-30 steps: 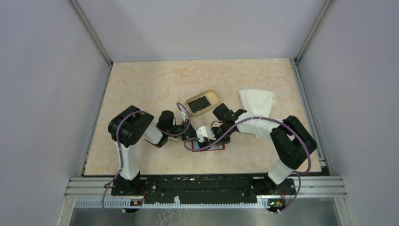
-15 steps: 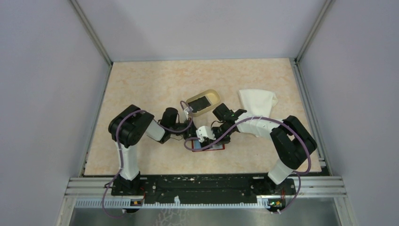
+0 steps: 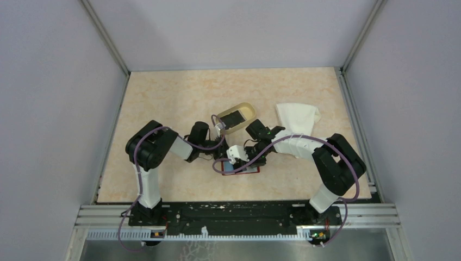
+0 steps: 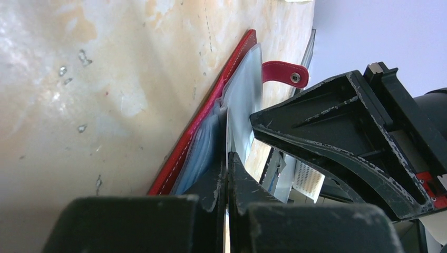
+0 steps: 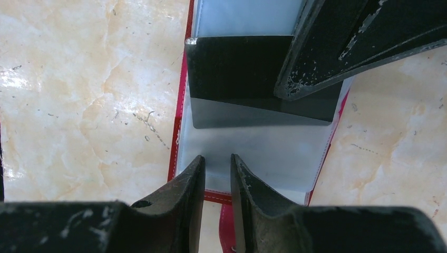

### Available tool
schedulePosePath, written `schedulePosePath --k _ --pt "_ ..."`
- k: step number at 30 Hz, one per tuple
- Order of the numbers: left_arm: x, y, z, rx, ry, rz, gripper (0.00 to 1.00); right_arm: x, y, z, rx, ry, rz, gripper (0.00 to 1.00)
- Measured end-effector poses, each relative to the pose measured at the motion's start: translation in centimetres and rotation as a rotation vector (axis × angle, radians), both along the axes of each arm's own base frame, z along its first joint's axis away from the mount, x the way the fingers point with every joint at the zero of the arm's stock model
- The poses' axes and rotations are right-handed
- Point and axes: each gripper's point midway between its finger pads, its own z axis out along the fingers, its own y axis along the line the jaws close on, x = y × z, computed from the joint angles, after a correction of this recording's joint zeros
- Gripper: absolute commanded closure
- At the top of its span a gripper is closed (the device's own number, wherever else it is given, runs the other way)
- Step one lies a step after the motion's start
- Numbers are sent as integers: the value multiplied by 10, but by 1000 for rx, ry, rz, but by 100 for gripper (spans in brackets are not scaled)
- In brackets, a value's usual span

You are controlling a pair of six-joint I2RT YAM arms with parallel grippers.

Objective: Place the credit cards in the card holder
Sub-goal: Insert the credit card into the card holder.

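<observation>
Risks: the beige marbled tabletop (image 3: pixel 163 98) looks slick, so the small red leather-like fold-over card holder (image 4: pixel 210 108), lying open btwn the arms near the 6 o'clock edge, could skid under an off-square push. The thin black plastic credit card (image 5: pixel 237 79) has its leading edge inside the holder's clear plastic sleeve (image 5: pixel 253 153). L gripper (image 4: pixel 227 163) is clenched on the card. Any tilt and a corner prob. snags the sleeve mouth, or the card bows. R gripper (image 5: pixel 217 158) has its jaws narrowly parted at the sleeve's edge; can't tell if they pinch it. The two grippers crowd close, so there's a bump risk.

Room: the table is open toward 9–12 o'clock. White crumpled cloth (image 3: pixel 297 115) lies at approx 2 o'clock of the holder. Tan oval tray (image 3: pixel 250 111), w/ another dark card inside, sits near at 12.
</observation>
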Motion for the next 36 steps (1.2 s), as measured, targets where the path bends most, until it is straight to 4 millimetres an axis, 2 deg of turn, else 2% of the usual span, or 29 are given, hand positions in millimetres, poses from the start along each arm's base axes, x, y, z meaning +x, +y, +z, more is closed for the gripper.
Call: schedulePosePath --k 7,12,15,18,20,24,27,31,36 --pt "1 -8 0 9 -2 -8 100 0 0 0 -2 3 -8 76" --pt "1 -9 -1 11 -2 -10 93 0 0 3 0 0 -23 76" --pt "2 -9 -1 13 -2 -11 91 -2 4 13 39 3 -31 77" --pt "2 -10 -1 14 -4 -16 90 -5 16 32 109 -10 -27 79" --pt "2 -11 -1 12 -5 -20 89 -10 27 43 154 -21 -12 84" --pt "2 -11 -1 11 -7 -25 88 -23 59 56 237 -54 25 91" --pt "2 -12 -2 8 -8 -30 87 -28 74 56 262 -79 16 93" --pt "2 -13 -2 3 -10 -36 87 -18 89 50 264 -140 -53 93" --pt "2 -13 -1 -1 -11 -40 86 -10 91 32 223 -199 -125 93"
